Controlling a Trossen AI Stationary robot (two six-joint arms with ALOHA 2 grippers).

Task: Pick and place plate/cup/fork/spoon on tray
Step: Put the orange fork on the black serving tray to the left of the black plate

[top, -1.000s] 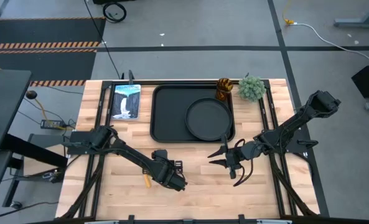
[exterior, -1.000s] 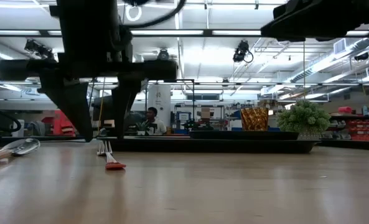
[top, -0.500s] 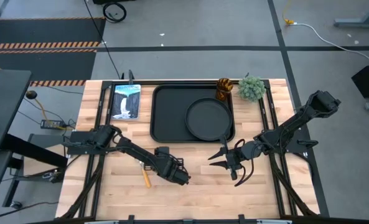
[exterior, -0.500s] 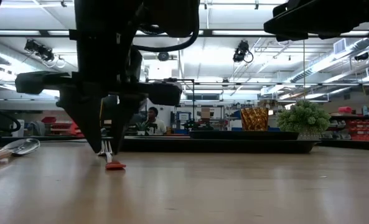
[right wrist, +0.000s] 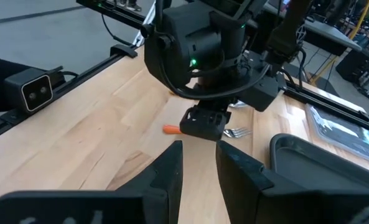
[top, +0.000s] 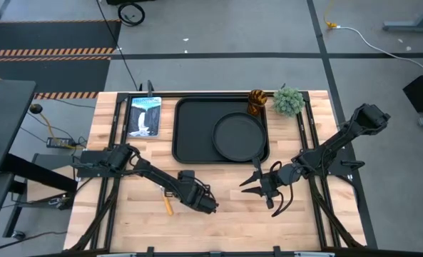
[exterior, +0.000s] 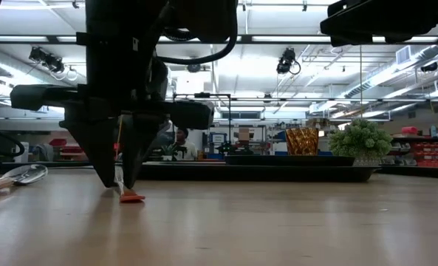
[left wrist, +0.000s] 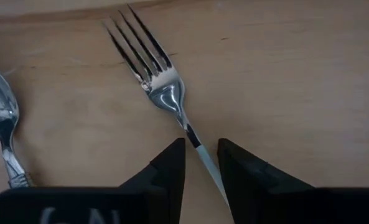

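**A:** Where is the fork (left wrist: 165, 93)?

**B:** Flat on the bare wood of the table (top: 225, 221), in front of the tray (top: 193, 132). Its tines point toward the tray and its red-orange handle end pokes out toward the table's front edge. The left gripper (left wrist: 201, 163) is down over it, fingers either side of the thin neck just behind the tines, with only a narrow gap between them. From the low view the fingers (exterior: 104, 159) reach right to the tabletop at the fork.

**A:** Has it closed on the fork?

**B:** The fingers look very near the neck, but I cannot tell whether they touch it.

**A:** And the spoon (left wrist: 0, 121)?

**B:** On the table just beside the fork, on the side toward the table's left edge, bowl pointing the same way as the tines. Its yellow-orange handle shows in the high view next to the left arm.

**A:** What is on the tray?

**B:** The plate (top: 238, 137), in the right half, its rim near the tray's front right corner. The cup (top: 257, 101) stands on the tray, in its far right corner, with the plant (top: 288, 101) beside it. A picture card (top: 144, 116) lies left of the tray.

**A:** The right gripper (top: 254, 183)?

**B:** It hovers in front of the tray's right end, well apart from the fork, fingers spread, holding nothing.
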